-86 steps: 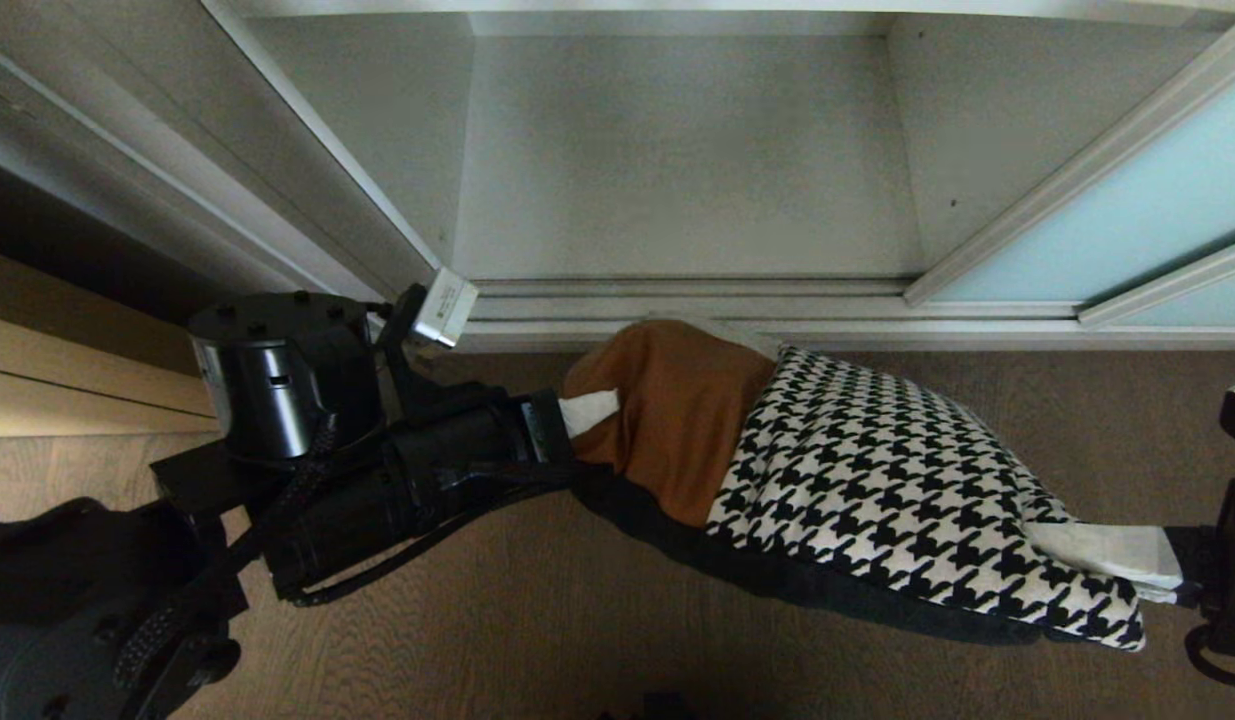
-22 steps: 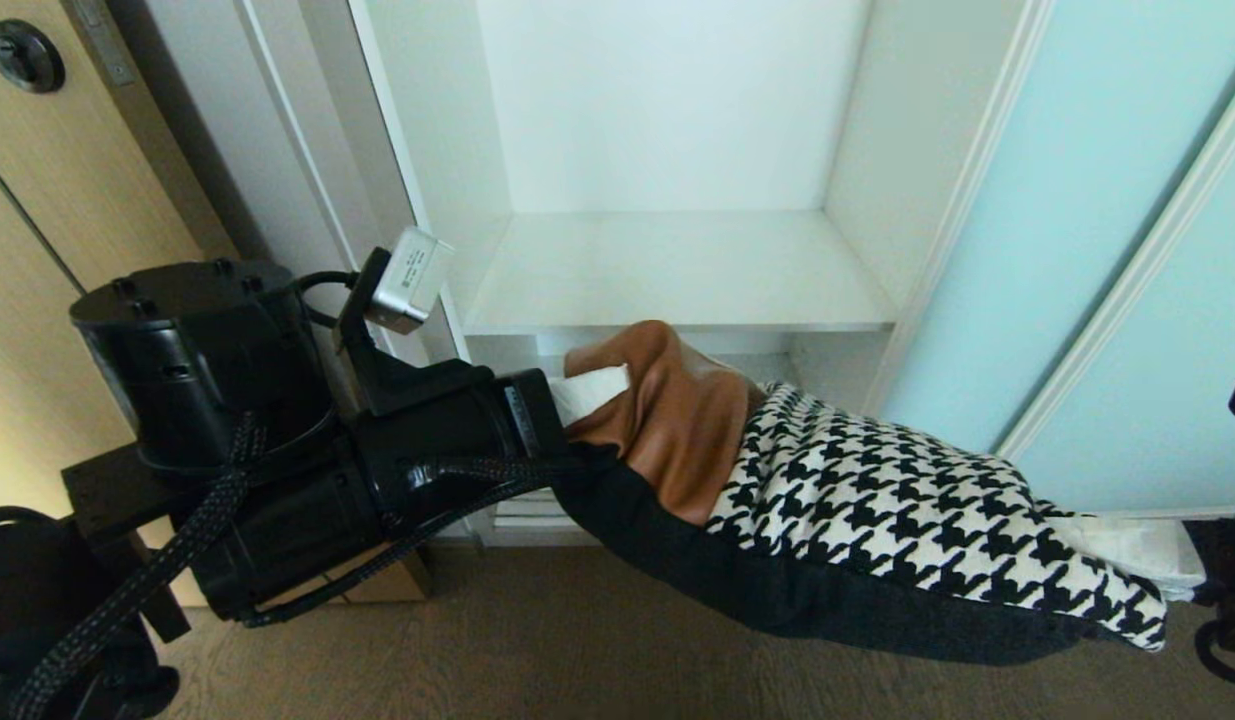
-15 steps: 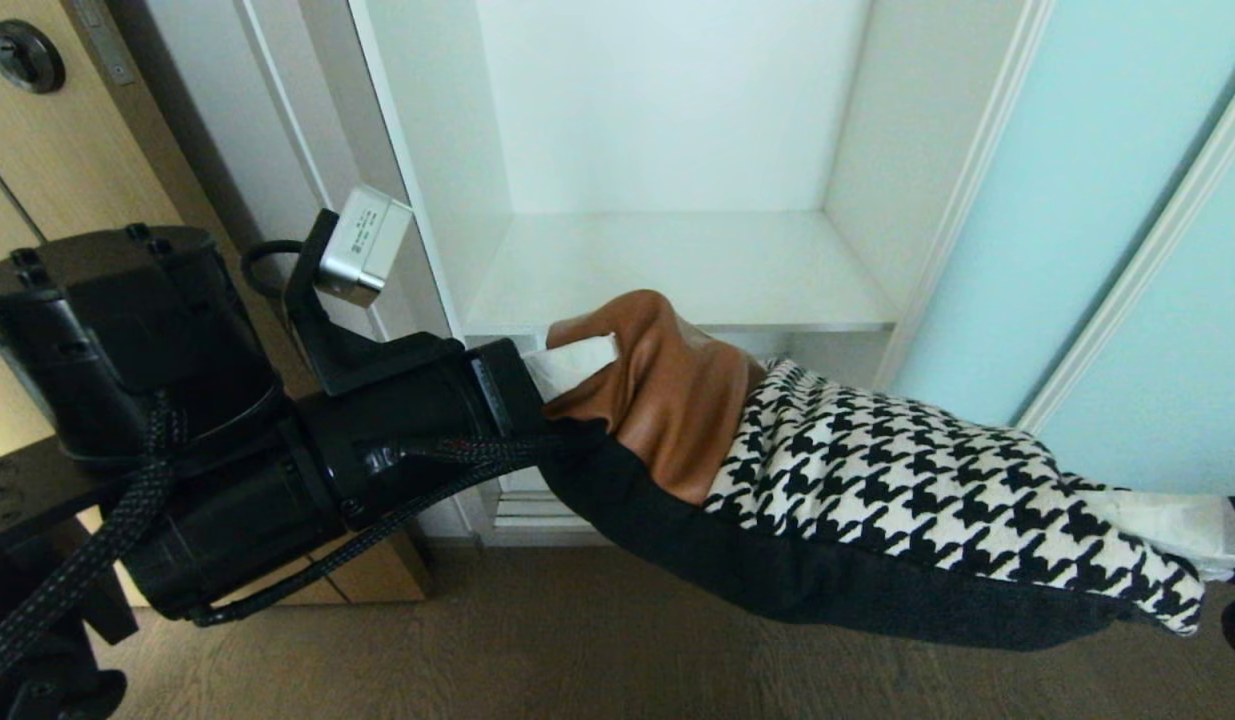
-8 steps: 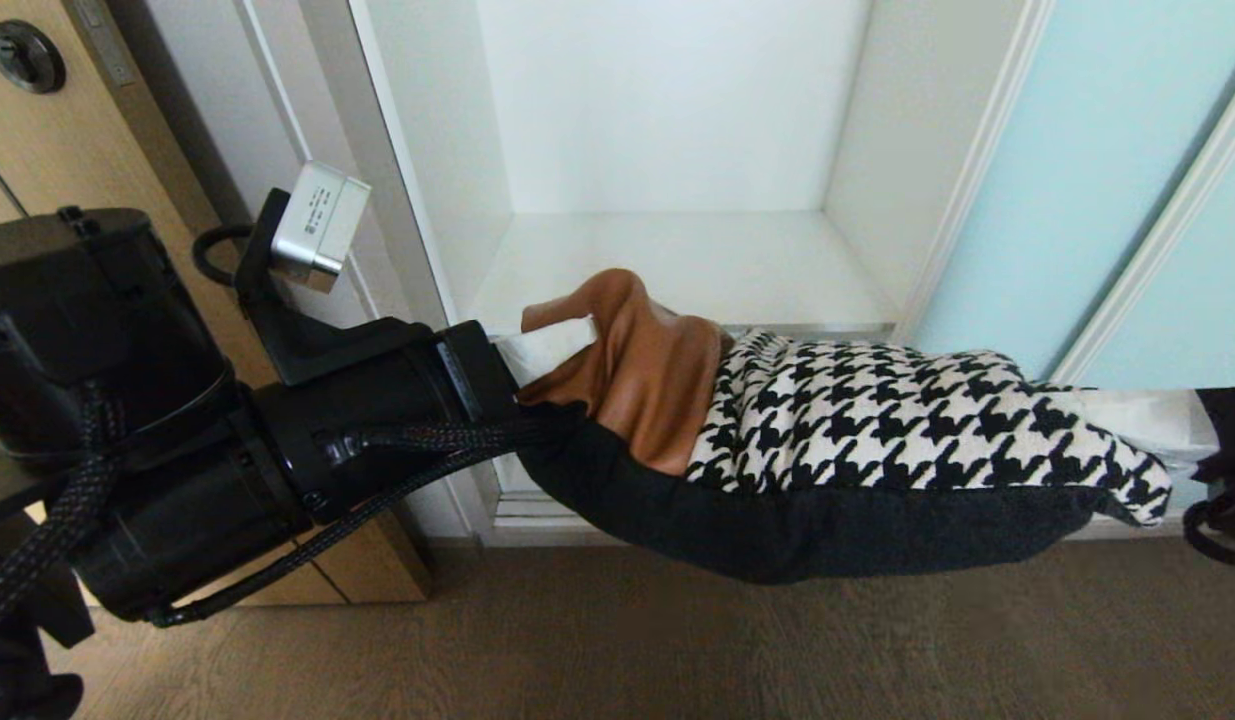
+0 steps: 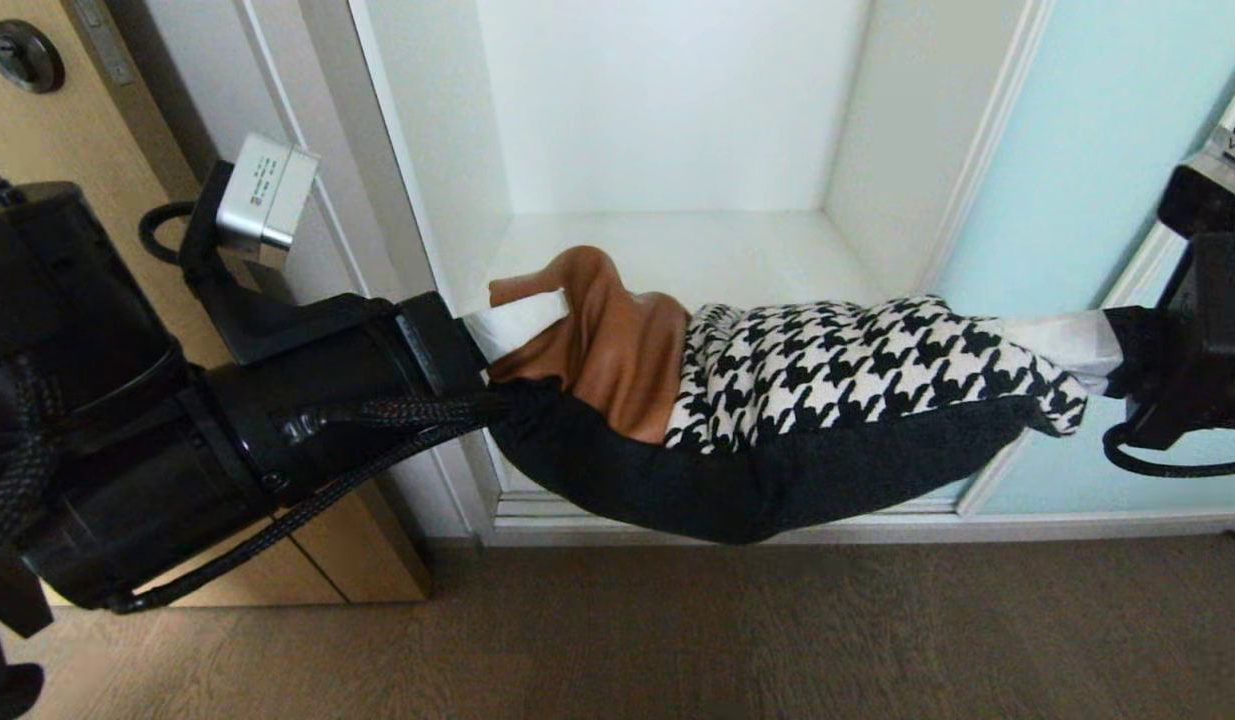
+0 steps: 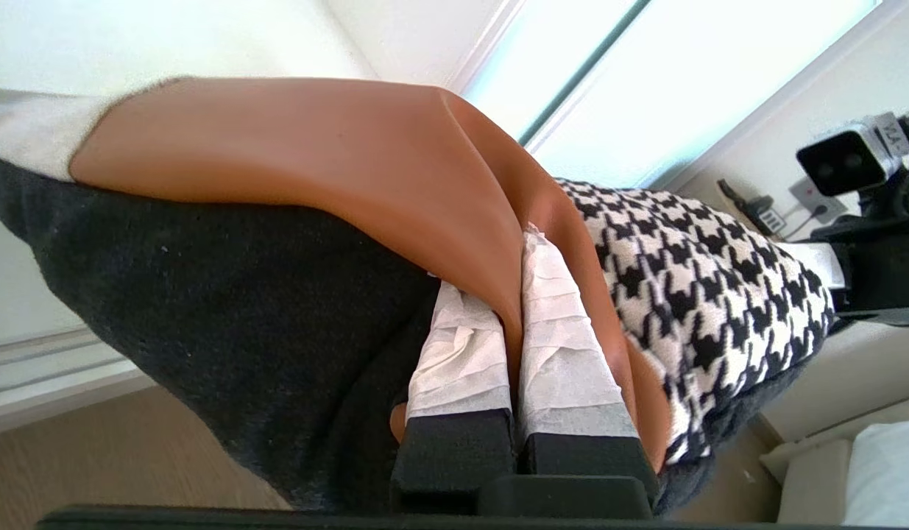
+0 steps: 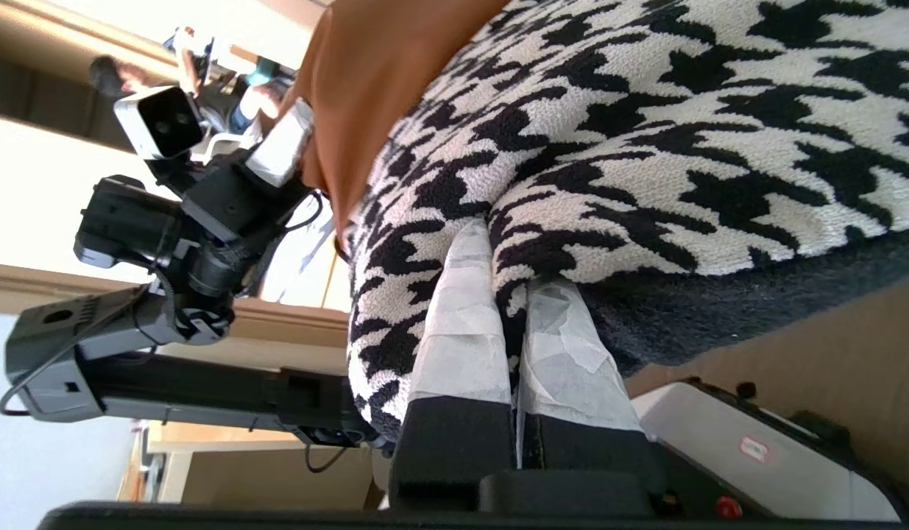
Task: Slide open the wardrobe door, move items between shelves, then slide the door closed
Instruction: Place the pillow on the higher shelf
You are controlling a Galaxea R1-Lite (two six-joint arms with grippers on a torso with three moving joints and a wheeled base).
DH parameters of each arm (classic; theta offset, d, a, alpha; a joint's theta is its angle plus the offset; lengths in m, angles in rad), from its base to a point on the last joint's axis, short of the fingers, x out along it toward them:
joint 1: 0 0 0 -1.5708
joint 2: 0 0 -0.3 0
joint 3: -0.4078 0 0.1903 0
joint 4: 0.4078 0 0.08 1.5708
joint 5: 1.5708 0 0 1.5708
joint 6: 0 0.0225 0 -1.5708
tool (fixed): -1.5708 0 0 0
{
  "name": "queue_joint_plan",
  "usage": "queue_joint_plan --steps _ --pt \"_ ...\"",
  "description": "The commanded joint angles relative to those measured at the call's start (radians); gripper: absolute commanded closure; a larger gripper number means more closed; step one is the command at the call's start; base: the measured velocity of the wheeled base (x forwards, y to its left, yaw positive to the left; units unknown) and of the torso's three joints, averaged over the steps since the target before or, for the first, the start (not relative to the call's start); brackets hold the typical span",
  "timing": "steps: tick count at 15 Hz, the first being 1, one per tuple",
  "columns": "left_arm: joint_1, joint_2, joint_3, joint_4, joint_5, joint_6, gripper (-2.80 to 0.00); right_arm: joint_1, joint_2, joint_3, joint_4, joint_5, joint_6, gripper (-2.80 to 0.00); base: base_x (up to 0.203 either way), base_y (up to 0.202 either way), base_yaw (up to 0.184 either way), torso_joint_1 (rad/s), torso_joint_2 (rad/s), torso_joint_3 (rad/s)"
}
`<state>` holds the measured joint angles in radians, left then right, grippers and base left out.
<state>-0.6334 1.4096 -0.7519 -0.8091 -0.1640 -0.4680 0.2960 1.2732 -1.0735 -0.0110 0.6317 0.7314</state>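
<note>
The cushion (image 5: 777,400) has risen since the earlier frame, now level with the shelf (image 5: 737,255) edge. The left gripper (image 5: 507,335) fingers pinch its tan corner; the right gripper (image 5: 1072,340) fingers pinch its houndstooth corner. The sliding wardrobe door (image 5: 1097,150) stands just behind the right fingers.

Camera view rose from the wardrobe floor to the white shelf (image 5: 677,250). Both arms lifted the cushion (image 5: 777,400): the left gripper came up most, and the right one moved from the low frame corner to beside the blue glass door (image 5: 1097,150), so the cushion went from sloping down to about level at the shelf's front edge. The left gripper (image 5: 512,325) shifted up and left.
</note>
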Motion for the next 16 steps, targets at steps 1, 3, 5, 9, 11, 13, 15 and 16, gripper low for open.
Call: queue_joint_plan --steps 1,3,5,9,11,13,15,16 --pt "0.001 -0.014 0.002 -0.005 -0.002 -0.003 0.00 0.028 0.029 -0.033 0.000 0.002 0.005 0.00 0.000 0.000 0.000 0.000 0.00 0.000" --pt "0.021 -0.016 0.002 -0.007 -0.002 -0.003 0.00 0.038 0.028 -0.055 0.006 0.002 0.003 0.00 0.000 0.000 0.000 0.000 0.00 0.000" --pt "0.021 -0.014 0.002 -0.008 -0.002 -0.003 0.00 0.038 0.028 -0.055 0.006 0.002 0.002 0.00 0.027 0.000 0.000 -0.002 0.00 0.000" --pt "0.021 -0.014 0.000 -0.008 -0.005 -0.001 0.00 0.050 0.022 -0.056 0.006 0.002 0.002 0.00 0.185 0.000 0.001 0.004 0.00 0.002" --pt "0.020 -0.017 0.002 -0.008 -0.006 -0.003 0.00 0.055 0.017 -0.056 0.005 0.002 0.002 0.00 0.197 0.000 0.001 0.004 0.00 0.001" --pt "0.020 -0.017 0.001 -0.008 -0.007 -0.003 0.00 0.064 0.013 -0.058 0.001 0.002 0.002 0.00 0.197 0.000 0.001 0.002 0.00 0.007" --pt "0.020 -0.013 -0.004 -0.008 -0.009 -0.001 0.00 0.068 0.014 -0.068 0.002 0.002 0.001 0.00 0.195 0.000 0.001 -0.001 0.00 0.004" --pt "0.020 -0.012 -0.004 -0.007 -0.009 -0.001 0.00 0.068 0.017 -0.074 0.002 0.002 0.002 0.00 0.200 0.000 -0.003 0.002 0.00 0.001"
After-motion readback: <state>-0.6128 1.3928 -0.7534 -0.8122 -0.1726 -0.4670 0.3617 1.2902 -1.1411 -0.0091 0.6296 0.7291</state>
